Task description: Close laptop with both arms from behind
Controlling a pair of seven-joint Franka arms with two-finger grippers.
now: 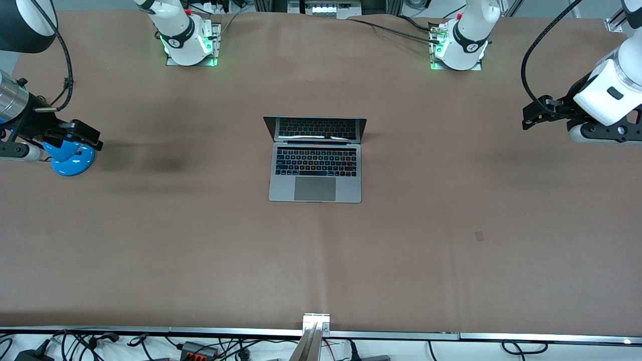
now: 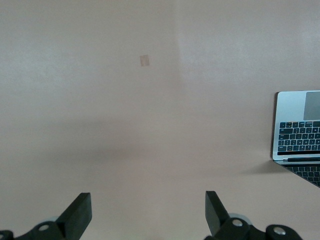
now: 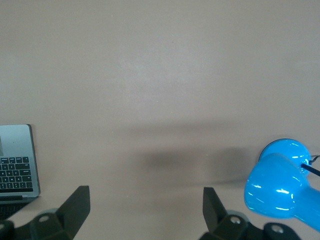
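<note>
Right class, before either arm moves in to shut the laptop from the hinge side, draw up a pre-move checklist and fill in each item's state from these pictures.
1. Laptop open, lid up near the middle of the table: ok.
2. Nothing lying on the keyboard: ok.
3. Left hand open, empty, over bare table toward the left arm's end: ok.
4. Right hand open, empty, above the table beside the blue lamp: ok.
5. Either hand at the lid: not ok, both hang well out from the laptop.
6. Lamp cable free of the right hand's path: cannot tell.
</note>
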